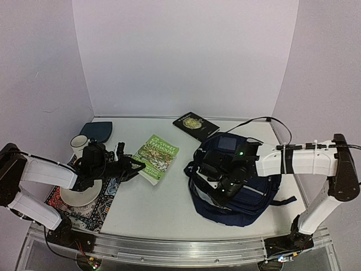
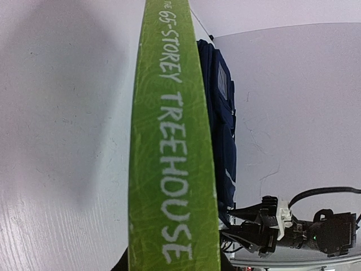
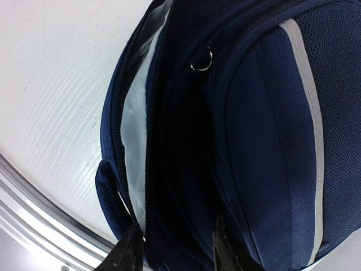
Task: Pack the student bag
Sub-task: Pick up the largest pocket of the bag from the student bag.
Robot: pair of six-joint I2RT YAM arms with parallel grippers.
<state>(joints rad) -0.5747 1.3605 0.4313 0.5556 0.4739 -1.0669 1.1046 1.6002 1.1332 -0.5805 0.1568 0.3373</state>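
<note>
The student bag (image 1: 254, 195), navy with pale stripes, lies at the right of the table; it also shows in the left wrist view (image 2: 223, 113). My right gripper (image 1: 224, 187) is on its near-left side. In the right wrist view the gripper (image 3: 176, 257) has a thick fold of the bag (image 3: 254, 141) between its fingers, beside the open zip with pale lining (image 3: 132, 130). A green book (image 1: 157, 157) lies mid-table. My left gripper (image 1: 134, 167) is shut on its near-left edge; the green spine (image 2: 172, 141) fills the gap of that gripper (image 2: 172, 262).
A black book (image 1: 196, 125) lies at the back centre. A dark-teal pouch (image 1: 97, 131), a cup (image 1: 79, 144) and a plate (image 1: 78, 195) on a patterned mat (image 1: 87, 212) sit at the left. A black cable (image 1: 265, 119) runs behind the bag. White walls enclose the table.
</note>
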